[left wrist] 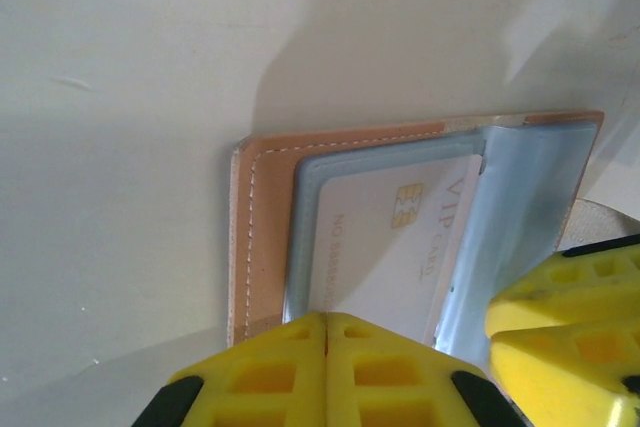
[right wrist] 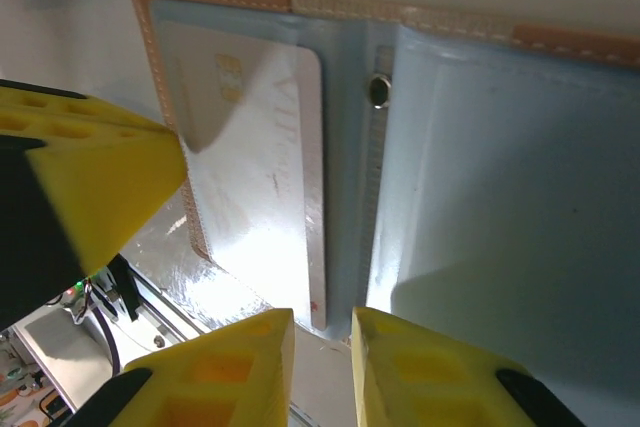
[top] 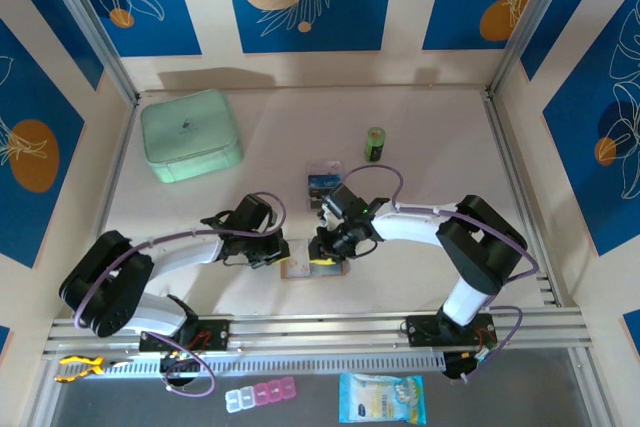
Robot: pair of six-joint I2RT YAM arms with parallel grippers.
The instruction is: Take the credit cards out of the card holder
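Beige tabletop (top: 440, 157), blue-panelled walls (top: 340, 7); left gripper (left wrist: 326, 362) closed, right gripper (right wrist: 322, 367) state unclear, at card holder (left wrist: 262, 237).

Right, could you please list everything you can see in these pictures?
wallet: one, pinkish-tan with grey-blue lining, lying open at the near middle of the table
card in wallet: one, white with gold chip, in a pocket
loose cards: small pile, number unclear, blue and white, just beyond the wallet
case: one, mint green, far left
cylinder: one, green, upright, far middle
pill box: one, pink and clear, below the front rail
packet: one, blue, right of the pill box
tool: one, yellow, near left
left pincer: yellow, shut, at the wallet's edge
right pincer: yellow, narrowly apart, at the card's end
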